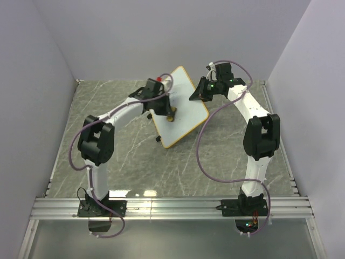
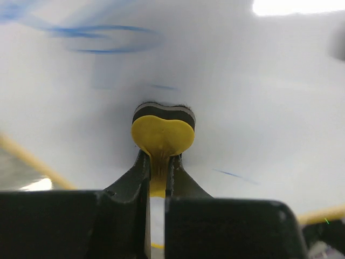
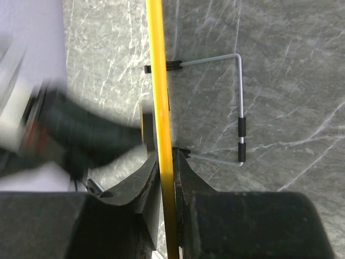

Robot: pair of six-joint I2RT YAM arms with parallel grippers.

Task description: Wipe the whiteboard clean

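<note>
The whiteboard [image 1: 183, 110], white with a thin orange-yellow frame, stands tilted on the marble table at the back middle. My left gripper [image 1: 168, 114] is shut on the yellow eraser block [image 2: 163, 133], whose dark felt face presses against the board [image 2: 242, 97]. Blue scribbles [image 2: 108, 38] show on the board above the eraser, and a short blue streak [image 2: 234, 175] lies to its right. My right gripper [image 1: 195, 95] is shut on the board's orange-yellow frame edge [image 3: 159, 97], seen edge-on between its fingers [image 3: 182, 167].
The board's wire stand [image 3: 237, 108] with black sleeves rests on the marble table [image 1: 124, 167] behind it. My left arm [image 3: 81, 135] shows blurred on the board's other side. Grey walls [image 1: 32, 97] enclose the table on three sides.
</note>
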